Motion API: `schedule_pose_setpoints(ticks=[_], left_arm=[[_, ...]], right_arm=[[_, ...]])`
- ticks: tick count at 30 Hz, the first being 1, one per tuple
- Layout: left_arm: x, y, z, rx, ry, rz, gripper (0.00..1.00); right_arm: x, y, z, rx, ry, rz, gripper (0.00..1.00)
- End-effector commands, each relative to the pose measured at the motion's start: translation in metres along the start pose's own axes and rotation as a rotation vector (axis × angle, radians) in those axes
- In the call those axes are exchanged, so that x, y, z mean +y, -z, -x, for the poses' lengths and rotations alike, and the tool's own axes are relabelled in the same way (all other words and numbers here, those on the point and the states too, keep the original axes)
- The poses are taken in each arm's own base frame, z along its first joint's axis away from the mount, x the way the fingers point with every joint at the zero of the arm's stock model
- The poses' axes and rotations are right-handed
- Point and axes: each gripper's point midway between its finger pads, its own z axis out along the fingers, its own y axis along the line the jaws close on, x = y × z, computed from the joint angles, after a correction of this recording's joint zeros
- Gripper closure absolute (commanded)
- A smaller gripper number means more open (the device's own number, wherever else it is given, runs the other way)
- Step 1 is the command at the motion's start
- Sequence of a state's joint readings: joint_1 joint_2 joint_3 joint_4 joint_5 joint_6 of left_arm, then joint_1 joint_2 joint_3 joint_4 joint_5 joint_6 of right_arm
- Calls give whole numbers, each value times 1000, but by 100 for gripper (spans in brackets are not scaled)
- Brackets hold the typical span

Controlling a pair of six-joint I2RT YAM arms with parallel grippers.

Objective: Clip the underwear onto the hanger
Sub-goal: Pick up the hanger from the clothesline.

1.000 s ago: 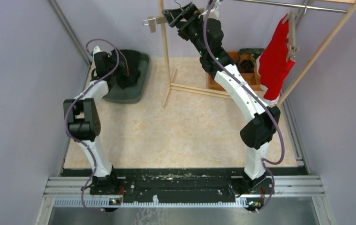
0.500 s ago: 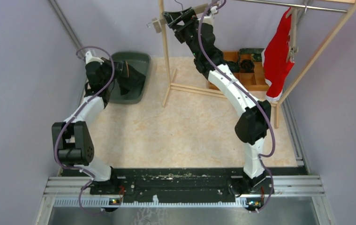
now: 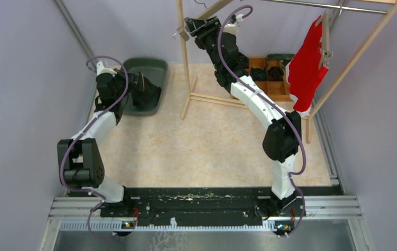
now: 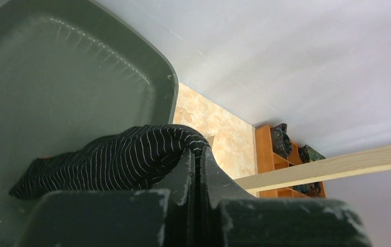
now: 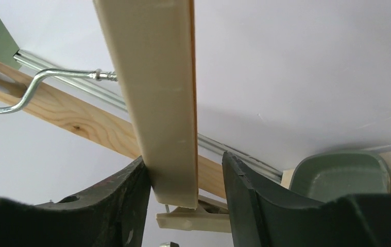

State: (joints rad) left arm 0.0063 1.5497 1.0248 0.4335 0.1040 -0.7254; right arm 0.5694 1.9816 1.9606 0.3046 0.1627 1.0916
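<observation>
Over the green tray (image 3: pixel 153 65), left gripper (image 4: pixel 196 163) pinched tight on the black pinstriped underwear (image 4: pixel 113 162).
Up beside the wooden rack (image 3: pixel 185 58) post, right gripper (image 5: pixel 184 162) is closing on the cream hanger (image 5: pixel 158 77) bar between its fingers.

Lilac walls (image 3: pixel 23 78), mottled beige tabletop (image 3: pixel 201 146)

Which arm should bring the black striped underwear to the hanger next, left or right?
Left. The left gripper is shut on the black striped underwear over the green plastic tray, while the right gripper is closing on the cream wooden hanger.
</observation>
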Motion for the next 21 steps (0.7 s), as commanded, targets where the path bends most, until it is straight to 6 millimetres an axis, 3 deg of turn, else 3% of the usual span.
schedule_pose_setpoints(ticks=[1,14,21], left_arm=[[-21,9,13,-32,-18,-65,100],[-27,17,20,-44,-36,-70,100],[-31,24,28,-64,-57,-62,100]], right_arm=[[63,18,32,-84,2,128,51],[94,31,39,-69,61,198,73],[108,37,35,-25,75,233,79]])
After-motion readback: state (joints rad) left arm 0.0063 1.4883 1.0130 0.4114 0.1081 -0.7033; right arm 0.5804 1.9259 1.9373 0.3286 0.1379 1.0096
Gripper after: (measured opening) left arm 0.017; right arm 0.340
